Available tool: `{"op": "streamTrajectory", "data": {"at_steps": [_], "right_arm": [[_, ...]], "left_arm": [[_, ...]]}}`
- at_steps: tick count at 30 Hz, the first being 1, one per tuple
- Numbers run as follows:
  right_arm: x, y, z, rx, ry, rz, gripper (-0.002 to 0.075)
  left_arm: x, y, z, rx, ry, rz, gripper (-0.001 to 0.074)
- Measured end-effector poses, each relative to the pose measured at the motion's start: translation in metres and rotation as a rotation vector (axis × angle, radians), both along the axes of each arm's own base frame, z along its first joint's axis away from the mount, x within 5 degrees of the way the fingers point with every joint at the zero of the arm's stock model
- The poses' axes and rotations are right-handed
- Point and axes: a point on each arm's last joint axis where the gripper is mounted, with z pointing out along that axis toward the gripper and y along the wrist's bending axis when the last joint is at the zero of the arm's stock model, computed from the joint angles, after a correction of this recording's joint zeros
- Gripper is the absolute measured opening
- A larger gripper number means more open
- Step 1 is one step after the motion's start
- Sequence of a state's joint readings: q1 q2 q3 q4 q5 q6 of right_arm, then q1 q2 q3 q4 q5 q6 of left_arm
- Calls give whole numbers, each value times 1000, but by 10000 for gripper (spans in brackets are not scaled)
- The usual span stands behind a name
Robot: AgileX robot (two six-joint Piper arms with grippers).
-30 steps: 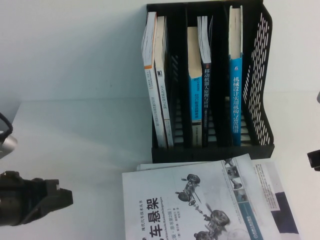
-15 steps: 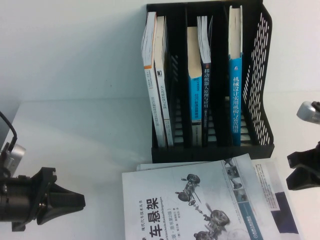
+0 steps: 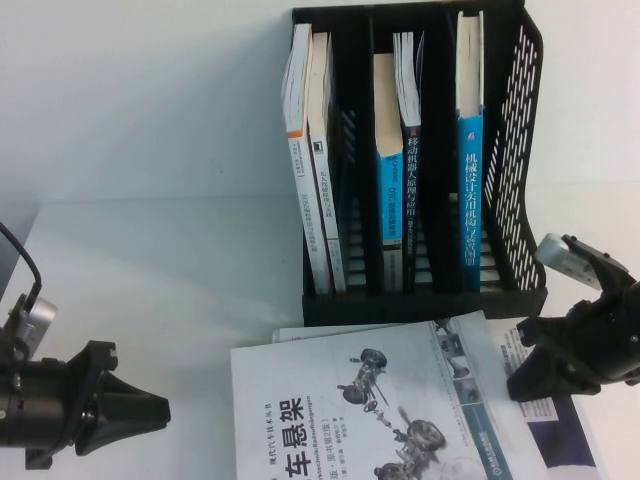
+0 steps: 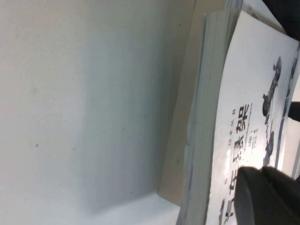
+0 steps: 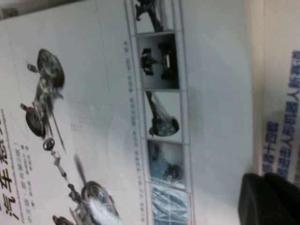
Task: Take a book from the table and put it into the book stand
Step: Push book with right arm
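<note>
White book [image 3: 370,415] flat on table [image 3: 160,290] just before black book stand [image 3: 515,120], left gripper [image 3: 160,410] closed beside the book's left edge, right gripper [image 3: 525,385] closed, seemingly over its right edge

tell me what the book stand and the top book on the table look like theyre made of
Book stand: likely black moulded plastic, matte, judging by its perforated mesh side and slatted floor.
Book: a paperback, smooth white cover with a faint sheen; stacked paper page edges show in the left wrist view.
Left gripper and right gripper, both shut, flank it, neither holding anything.
</note>
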State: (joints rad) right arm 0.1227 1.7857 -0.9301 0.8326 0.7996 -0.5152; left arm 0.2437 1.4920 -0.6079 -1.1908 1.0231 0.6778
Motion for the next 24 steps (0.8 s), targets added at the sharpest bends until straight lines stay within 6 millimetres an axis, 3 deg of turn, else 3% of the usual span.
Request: {"op": "streamTrajectory", "data": {"at_steps": [6,12,15,21,24], "right_arm": [[-2,13,-1,19,4,19,-3],[-2,15,-1,21,2,19,-3],[-2,15,-1,20,1,19,-3],[-2,15,-1,22,3,21,-3],[-2,15,-1,22,3,21,-3]], "left_arm": [[-2,1,-3,35,6,-22,-4],[-3,3,-6,68,29,-21,16],[-3,4,-7,82,32,-22,111],[0,2,-6,98,-25,-29,448],[2,-4,-8,125,-39,-47,535]]}}
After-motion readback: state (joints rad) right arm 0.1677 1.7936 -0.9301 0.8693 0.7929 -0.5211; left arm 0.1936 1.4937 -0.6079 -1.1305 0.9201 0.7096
